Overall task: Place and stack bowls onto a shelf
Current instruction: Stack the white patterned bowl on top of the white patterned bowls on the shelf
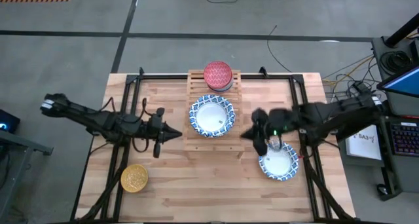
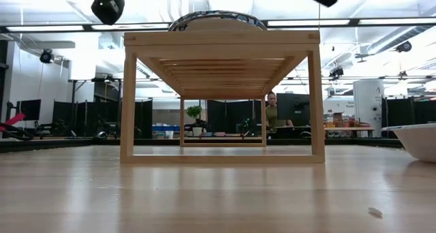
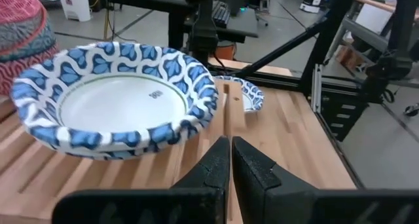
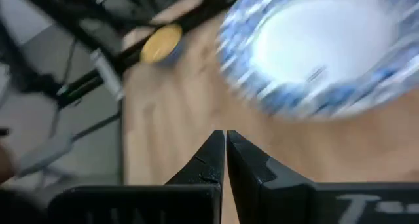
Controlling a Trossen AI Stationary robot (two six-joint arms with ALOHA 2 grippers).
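Observation:
The slatted wooden shelf (image 1: 196, 142) stands mid-table. A wide blue-patterned bowl (image 1: 211, 116) rests on its middle and also shows in the left wrist view (image 3: 118, 99). A red bowl (image 1: 218, 75) sits on another small bowl at the shelf's far end. A second wide blue-patterned bowl (image 1: 279, 162) rests on the table to the shelf's right. A yellow bowl (image 1: 134, 177) rests on the table at the near left. My left gripper (image 1: 175, 133) is shut and empty, just left of the shelf (image 3: 230, 149). My right gripper (image 1: 252, 133) is shut and empty (image 4: 224, 142), between the shelf and the second wide bowl.
A dark metal frame (image 1: 298, 93) runs along the table's sides and far edge. Bare tabletop (image 1: 209, 191) lies along the near edge. In the low view the shelf (image 2: 221, 39) stands on legs with open room beneath, and a person (image 2: 272, 114) shows far behind it.

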